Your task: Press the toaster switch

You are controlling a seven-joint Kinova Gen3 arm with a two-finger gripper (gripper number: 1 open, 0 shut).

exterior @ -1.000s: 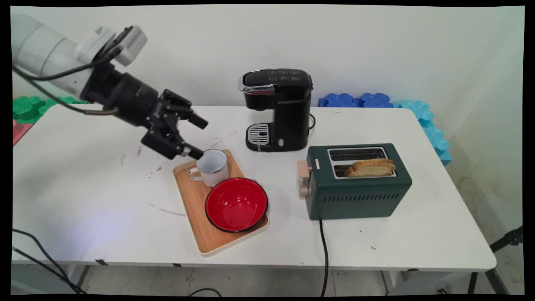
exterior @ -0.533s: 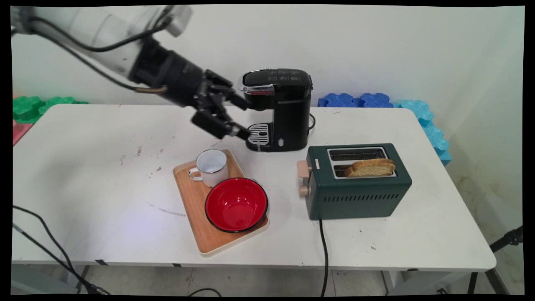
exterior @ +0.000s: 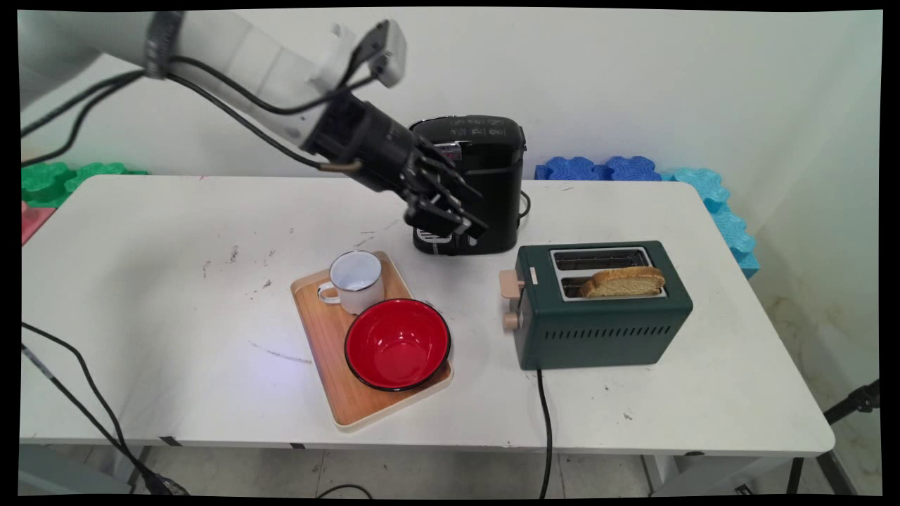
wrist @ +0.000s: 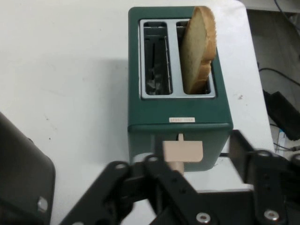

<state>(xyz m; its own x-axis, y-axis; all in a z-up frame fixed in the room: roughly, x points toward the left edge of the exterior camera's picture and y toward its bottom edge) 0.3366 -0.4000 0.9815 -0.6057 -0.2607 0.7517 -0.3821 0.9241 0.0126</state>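
gripper (exterior: pixel 472 209): jaws spread wide, nothing between them, holding nothing. It hangs in the air above the table (exterior: pixel 140 281), angled down and toward the picture's right

nearest thing: black coffee machine (exterior: pixel 492 176). In the main view the gripper overlaps its front, and in the hand view its black body sits just beside the linkage at lower left. Can't tell if they touch; looks like clearance

key relation: green toaster (exterior: pixel 601 309) lies dead ahead of the jaws, apart from them, lower and to the right in the main view. In the hand view it's centred between the fingers with its long axis running straight away from the hand. Its short end with the beige lever (wrist: pixel 183 152) faces the gripper, and the lever lines up roughly with the gap between the fingers

bread slice (exterior: pixel 624 281) stands in one slot, most of it sticking out and leaning a bit. It's the right-hand slot in the hand view and the slot nearer the table's front edge in the main view. Other slot is empty. Lever looks up

off to the side, not on the gripper's line: wooden tray (exterior: pixel 320 330) well left of the toaster, carrying a white mug (exterior: pixel 357 281) and a red bowl (exterior: pixel 397 343) that touch or nearly touch
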